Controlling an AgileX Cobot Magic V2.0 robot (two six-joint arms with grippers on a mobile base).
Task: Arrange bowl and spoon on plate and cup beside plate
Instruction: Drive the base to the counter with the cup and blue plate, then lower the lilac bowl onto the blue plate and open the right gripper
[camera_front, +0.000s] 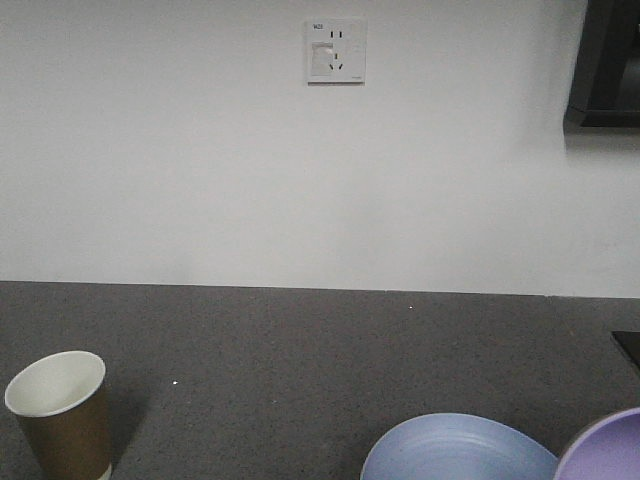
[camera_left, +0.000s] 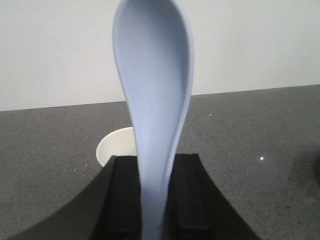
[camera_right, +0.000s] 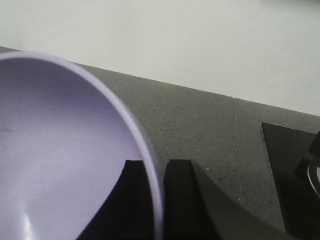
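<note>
Spoon (camera_left: 155, 75): pale blue, clamped upright by left gripper (camera_left: 155, 167).
Bowl (camera_right: 60, 150): matte lavender, rim pinched by right gripper (camera_right: 156, 170).
Cup (camera_front: 60, 410): brown, white inside.

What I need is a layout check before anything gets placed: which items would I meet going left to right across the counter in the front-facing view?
cup → plate → bowl, which is cut off by the picture's right edge.
</note>
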